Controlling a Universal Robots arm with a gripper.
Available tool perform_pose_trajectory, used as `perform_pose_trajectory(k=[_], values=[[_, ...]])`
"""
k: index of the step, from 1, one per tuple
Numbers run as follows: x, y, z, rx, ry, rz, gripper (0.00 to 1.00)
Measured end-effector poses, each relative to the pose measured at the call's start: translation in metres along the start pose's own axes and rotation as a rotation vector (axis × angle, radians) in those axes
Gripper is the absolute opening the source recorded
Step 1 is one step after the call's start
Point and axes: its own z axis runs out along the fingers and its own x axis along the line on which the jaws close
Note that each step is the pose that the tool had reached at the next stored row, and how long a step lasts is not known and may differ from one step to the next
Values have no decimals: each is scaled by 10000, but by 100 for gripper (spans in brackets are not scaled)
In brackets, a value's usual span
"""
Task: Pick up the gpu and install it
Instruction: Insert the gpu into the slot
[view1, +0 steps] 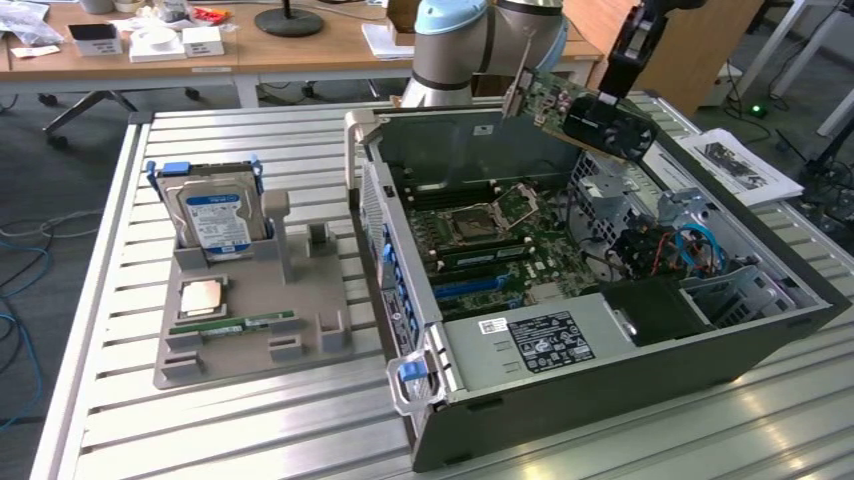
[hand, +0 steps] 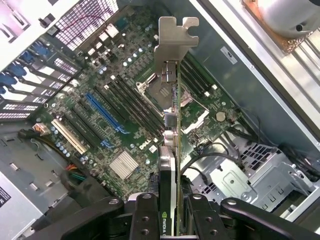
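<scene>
The gpu (view1: 577, 108) is a green circuit card with a black cooler and a silver end bracket. It hangs tilted in the air above the back of the open computer case (view1: 747, 345). My gripper (view1: 617, 92) is shut on its cooler end. Through the wrist camera I see the gpu (hand: 171, 125) edge-on, its bracket pointing away, clamped between my fingers (hand: 147, 220). Below it lies the motherboard (hand: 125, 90) with a blue expansion slot (hand: 104, 112) and the bare processor socket (hand: 156, 89).
A grey holder (view1: 240, 330) at the exterior view's left carries a blue-labelled hard drive (view1: 214, 218), a processor (view1: 200, 296) and a green memory stick (view1: 230, 327). The case walls and drive cage (view1: 741, 290) surround the board. Papers (view1: 734, 165) lie beside the case.
</scene>
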Motion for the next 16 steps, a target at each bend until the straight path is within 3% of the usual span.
perform_pose_trajectory(k=[16], values=[[0, 0, 0, -31, 39, -832, 27]])
